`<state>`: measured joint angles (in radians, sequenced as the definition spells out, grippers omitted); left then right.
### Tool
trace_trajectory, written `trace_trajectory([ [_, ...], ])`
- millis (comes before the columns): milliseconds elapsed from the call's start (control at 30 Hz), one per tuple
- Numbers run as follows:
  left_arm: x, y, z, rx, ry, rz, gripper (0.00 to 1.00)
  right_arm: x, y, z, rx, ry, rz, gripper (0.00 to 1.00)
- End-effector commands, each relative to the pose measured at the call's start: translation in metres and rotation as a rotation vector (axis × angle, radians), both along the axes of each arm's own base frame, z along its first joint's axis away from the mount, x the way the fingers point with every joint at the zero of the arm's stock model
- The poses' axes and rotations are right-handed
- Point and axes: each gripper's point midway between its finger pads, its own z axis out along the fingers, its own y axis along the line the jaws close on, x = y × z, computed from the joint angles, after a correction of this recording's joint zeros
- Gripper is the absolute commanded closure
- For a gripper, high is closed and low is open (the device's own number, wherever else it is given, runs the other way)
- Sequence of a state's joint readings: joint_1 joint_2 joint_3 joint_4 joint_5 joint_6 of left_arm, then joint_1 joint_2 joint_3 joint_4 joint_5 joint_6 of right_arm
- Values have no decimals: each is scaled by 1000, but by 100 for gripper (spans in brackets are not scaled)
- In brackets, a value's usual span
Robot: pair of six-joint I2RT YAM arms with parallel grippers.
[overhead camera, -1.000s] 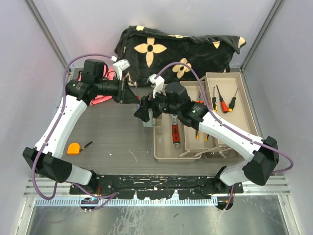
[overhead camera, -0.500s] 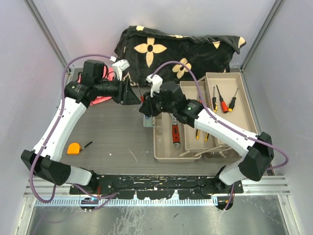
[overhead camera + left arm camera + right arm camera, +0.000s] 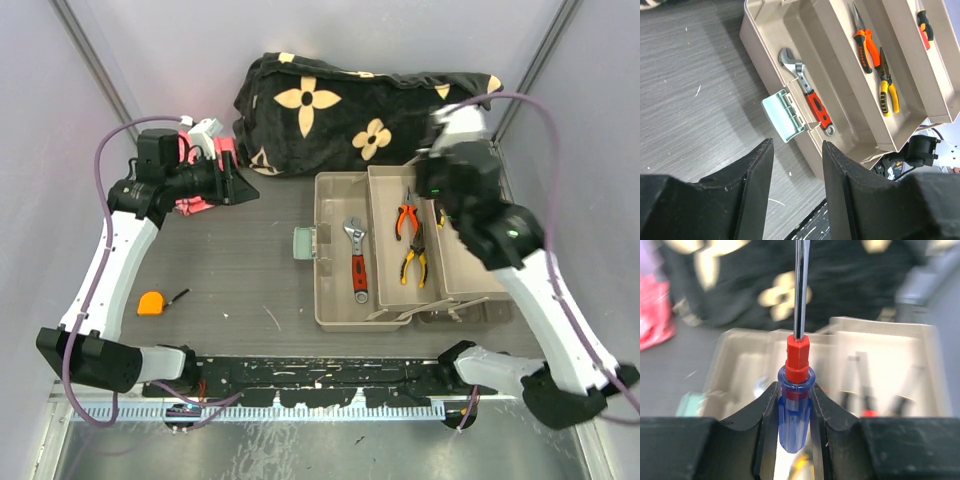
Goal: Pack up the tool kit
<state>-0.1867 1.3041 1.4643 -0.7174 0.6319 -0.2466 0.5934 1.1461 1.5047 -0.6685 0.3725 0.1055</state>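
While the right end effector (image 3: 794,390) clamps the screwdriver's (image 3: 797,357) blue handle, shaft points straight ahead, tip cut off; toolbox (image 3: 880,326) blurred; left end effector (image 3: 796,146) open, empty.

Blanket (image 3: 360,100): black, with tan four-petal flower motifs, bunched along the far edge of the table (image 3: 230,270), against the back wall. Table top is dark grey with a fine wood-grain texture, also seen in the left wrist view (image 3: 690,100). A few pale flecks lie on it, one thin sliver (image 3: 272,318) near the front. A pink item (image 3: 192,206) sits at the far left, partly hidden; identity unclear. Plain white walls (image 3: 50,150), metal corner struts (image 3: 95,65). Scuffed metal sheet (image 3: 320,450) below the near edge.
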Motion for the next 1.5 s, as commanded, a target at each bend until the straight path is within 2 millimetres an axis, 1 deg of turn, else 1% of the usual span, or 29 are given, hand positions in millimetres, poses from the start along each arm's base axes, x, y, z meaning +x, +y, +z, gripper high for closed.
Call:
trace_trajectory([
  [0, -1, 4, 3, 1, -43, -3, 56, -19, -113, 15, -130, -9, -334, 99],
  [33, -1, 5, 0, 4, -39, -3, 56, -19, -125, 9, -149, 12, -365, 99],
  [67, -8, 7, 8, 0, -63, -3, 56, -19, -136, 1, -168, 39, -392, 99],
  [133, -12, 9, 8, 3, -66, -7, 56, -16, -149, -16, -196, 93, -424, 99],
  [300, -24, 18, 6, 37, -75, -11, 56, -7, -175, -66, -220, 246, -467, 99],
  [400, -33, 23, 4, 60, -90, -15, 56, -7, -189, -85, -217, 308, -503, 99],
  [533, -40, 28, 2, 85, -100, -17, 56, -11, -195, -100, -205, 352, -519, 99],
  [600, -41, 30, 0, 95, -98, -13, 56, -16, -202, -109, -215, 378, -551, 99],
  [667, -40, 31, -3, 100, -93, -10, 56, -22, -209, -122, -223, 418, -577, 99],
  [733, -40, 31, -6, 102, -86, -10, 56, -25, -210, -131, -213, 443, -583, 99],
  [867, -40, 30, -9, 98, -71, -11, 57, -28, -208, -143, -189, 474, -568, 99],
  [1000, -40, 30, -10, 95, -68, -12, 57, -30, -208, -146, -187, 489, -570, 98],
  [1033, -41, 31, -10, 96, -69, -11, 57, -30, -208, -146, -185, 488, -568, 94],
  [1067, -41, 31, -10, 97, -70, -12, 57, -30, -208, -145, -183, 486, -569, 86],
  [1100, -42, 31, -10, 98, -72, -13, 57, -29, -208, -144, -179, 484, -568, 74],
  [1167, -43, 32, -11, 98, -72, -11, 57, -29, -207, -141, -175, 476, -564, 55],
  [1233, -44, 33, -13, 100, -65, 3, 57, -29, -207, -137, -171, 463, -563, 43],
  [1267, -44, 35, -15, 102, -58, 16, 57, -29, -206, -135, -167, 457, -561, 39],
  [1367, -41, 42, -19, 110, -35, 82, 57, -27, -204, -126, -156, 432, -550, 31],
  [1467, -30, 61, -26, 149, -17, 230, 57, -27, -198, -113, -129, 391, -523, 27],
])
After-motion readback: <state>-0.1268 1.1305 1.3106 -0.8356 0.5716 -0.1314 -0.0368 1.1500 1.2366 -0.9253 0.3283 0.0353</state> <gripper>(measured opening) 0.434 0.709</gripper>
